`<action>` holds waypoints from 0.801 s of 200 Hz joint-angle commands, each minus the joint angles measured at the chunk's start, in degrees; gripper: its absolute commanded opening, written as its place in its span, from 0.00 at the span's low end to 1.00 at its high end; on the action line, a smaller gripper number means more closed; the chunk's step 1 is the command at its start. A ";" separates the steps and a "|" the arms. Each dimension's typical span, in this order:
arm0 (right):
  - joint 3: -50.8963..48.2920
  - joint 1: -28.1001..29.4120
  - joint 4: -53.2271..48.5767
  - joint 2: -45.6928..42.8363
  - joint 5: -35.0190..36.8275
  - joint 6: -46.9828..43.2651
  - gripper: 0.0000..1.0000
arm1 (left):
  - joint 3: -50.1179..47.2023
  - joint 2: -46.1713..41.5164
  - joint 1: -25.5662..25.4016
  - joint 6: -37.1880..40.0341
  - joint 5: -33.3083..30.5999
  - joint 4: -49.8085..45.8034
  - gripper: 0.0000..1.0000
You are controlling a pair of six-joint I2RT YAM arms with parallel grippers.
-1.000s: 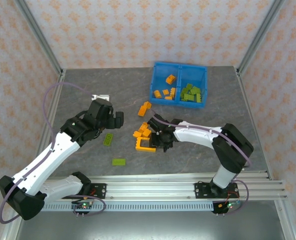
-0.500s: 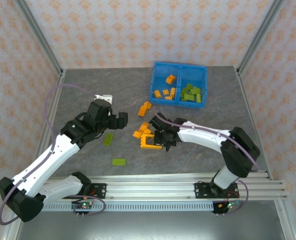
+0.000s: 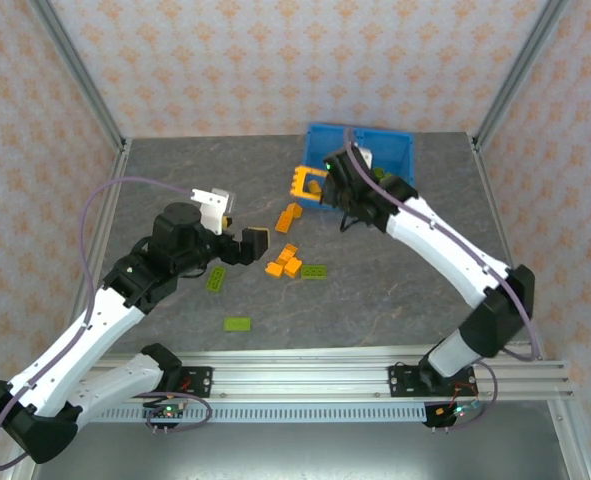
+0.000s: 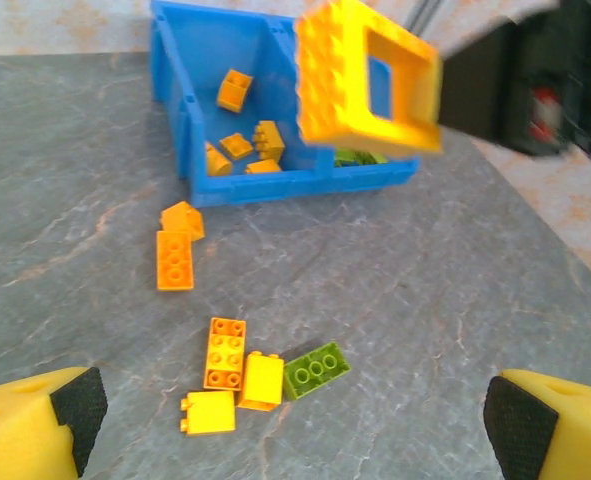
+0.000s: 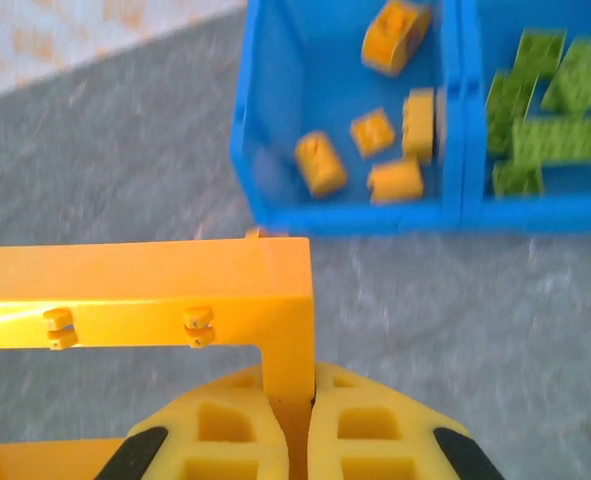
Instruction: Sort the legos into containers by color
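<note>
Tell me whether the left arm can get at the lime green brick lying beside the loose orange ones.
Probably yes. The left hand is open and faces the lime green brick across bare table. An orange brick sits right against one end, so the grip may be tight there.

The blue bin (image 3: pixel 395 145) is sitting at the tabletop's far edge, right of centre. Its left compartment (image 5: pixel 295 80) is holding orange bricks (image 5: pixel 375 130) and its right compartment (image 5: pixel 480 50) green bricks (image 5: pixel 550 130). The orange frame (image 3: pixel 305 184) is hanging tilted in the air at the bin's near left corner. Five loose orange bricks (image 4: pixel 225 352) and three loose green bricks (image 3: pixel 238 323) are lying scattered mid-tabletop.
</note>
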 commanded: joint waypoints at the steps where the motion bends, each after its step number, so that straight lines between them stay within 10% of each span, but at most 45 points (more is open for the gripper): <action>1: 6.80 -3.31 -0.63 7.54 4.09 -4.92 0.05 | -1.49 -1.00 -0.16 -0.54 3.66 2.45 1.00; 105: 50.88 -14.04 -16.68 47.84 3.88 -4.36 0.06 | -1.29 -1.76 -0.39 -5.05 -2.34 -5.84 1.00; 160: 55.48 -14.34 -16.66 50.23 -0.47 -2.85 0.26 | -1.39 -0.56 -0.43 -6.25 -4.54 -6.01 1.00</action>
